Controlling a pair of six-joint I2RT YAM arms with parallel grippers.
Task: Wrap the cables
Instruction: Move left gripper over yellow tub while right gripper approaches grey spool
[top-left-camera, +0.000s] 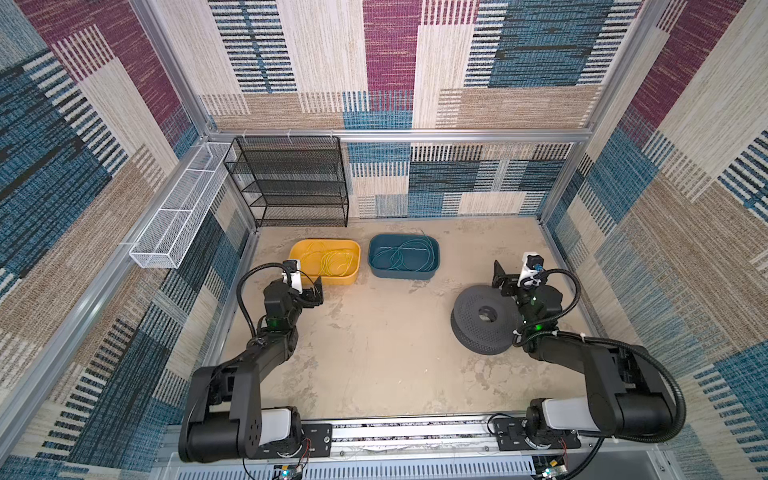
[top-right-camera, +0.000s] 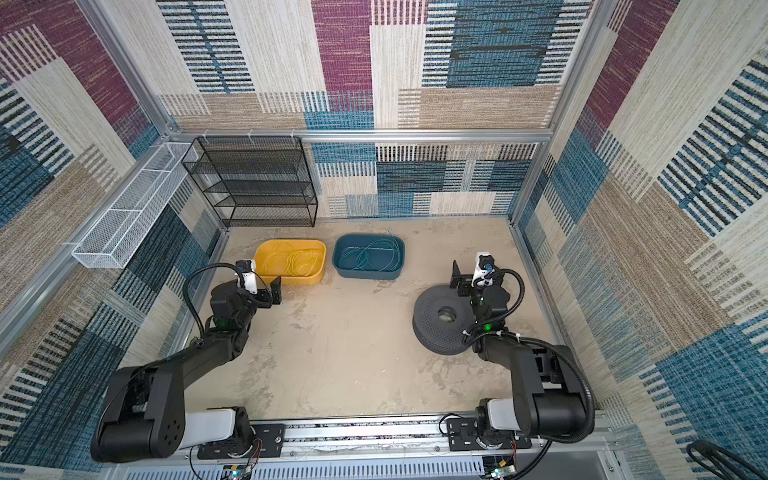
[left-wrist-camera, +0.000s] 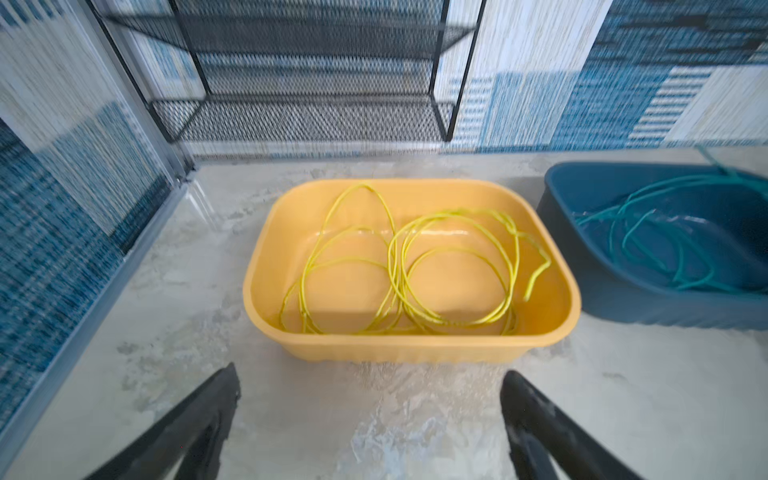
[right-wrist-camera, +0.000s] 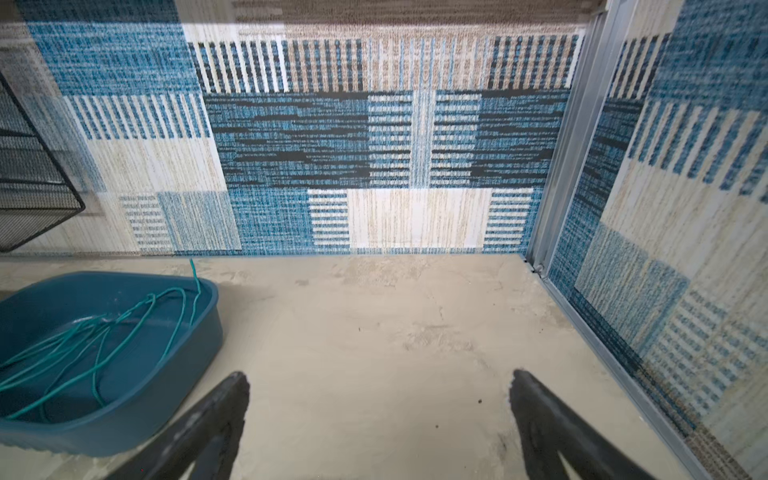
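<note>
The yellow cable is seen lying in loose, overlapping loops inside the yellow tub, with one free end resting against the tub's inner wall on the side nearest the blue tub. The teal cable is heaped in untidy loops inside the blue tub, and one strand is raised over its far rim and points upward. In both top views the two tubs are set side by side toward the back of the table, close together but not touching, the yellow one to the left.

The left gripper is held with its jaws spread wide and nothing between them. In the left wrist view its black fingers are seen above bare table, just short of the yellow tub's near wall and not touching it. In a top view it is placed at the tub's near left corner.

The right gripper is likewise spread wide and empty, with only bare table between its fingers. In a top view it is found above the far edge of a dark perforated spool, which lies flat on the right of the table with a round hole at its centre. The blue tub is well apart from this gripper, off to its left.

A black mesh shelf is stood against the back wall behind the yellow tub, and a white mesh basket is fixed along the left wall
</note>
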